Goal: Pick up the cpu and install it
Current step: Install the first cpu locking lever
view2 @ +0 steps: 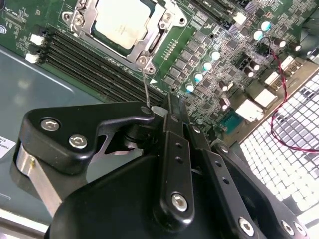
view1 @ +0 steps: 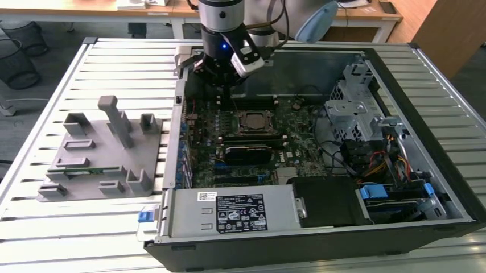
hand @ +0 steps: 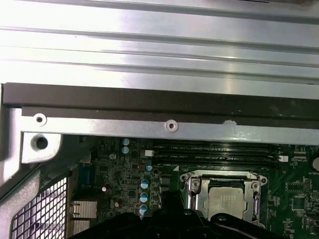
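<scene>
The cpu (view2: 122, 22) lies flat in its socket on the green motherboard, its silvery top showing inside the metal frame (view2: 149, 47). The first wrist view also shows the cpu (hand: 227, 201) seated in that frame. In the exterior view the socket (view1: 251, 121) sits mid-board inside the open computer case. My gripper (view1: 222, 91) hangs over the board's far part, just beyond the socket. Its black fingers (view2: 172, 149) stand together, shut. The socket's thin metal lever (view2: 145, 84) runs up to their tips; whether it is gripped is unclear.
A grey plastic fixture (view1: 99, 153) holding a green circuit strip (view1: 76, 170) lies on the slatted table at the exterior view's left. Inside the case are memory slots (view2: 89, 69), a power supply (view1: 227, 213), a drive cage (view1: 353, 108) and loose cables (view1: 379, 165).
</scene>
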Robot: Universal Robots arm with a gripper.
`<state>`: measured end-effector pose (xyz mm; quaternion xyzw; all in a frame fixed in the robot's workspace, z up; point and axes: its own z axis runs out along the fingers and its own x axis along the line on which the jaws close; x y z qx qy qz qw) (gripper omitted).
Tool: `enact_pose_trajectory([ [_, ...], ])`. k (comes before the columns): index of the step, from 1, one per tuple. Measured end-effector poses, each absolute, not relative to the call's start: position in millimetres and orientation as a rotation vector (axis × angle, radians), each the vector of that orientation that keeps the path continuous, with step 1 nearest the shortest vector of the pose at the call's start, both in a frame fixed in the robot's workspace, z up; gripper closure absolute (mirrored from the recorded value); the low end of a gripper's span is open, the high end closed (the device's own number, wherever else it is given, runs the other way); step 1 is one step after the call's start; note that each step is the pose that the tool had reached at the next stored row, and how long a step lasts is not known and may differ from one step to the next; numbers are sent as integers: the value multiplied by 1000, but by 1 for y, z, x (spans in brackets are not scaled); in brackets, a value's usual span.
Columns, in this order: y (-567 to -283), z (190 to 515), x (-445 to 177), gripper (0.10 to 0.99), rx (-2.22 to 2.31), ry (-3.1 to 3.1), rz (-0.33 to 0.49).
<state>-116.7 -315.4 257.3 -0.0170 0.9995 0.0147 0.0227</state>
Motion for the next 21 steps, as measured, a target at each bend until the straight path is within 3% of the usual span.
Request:
enact_pose_trajectory([
  [21, -310, 256, -95, 980, -55, 3099, 46],
])
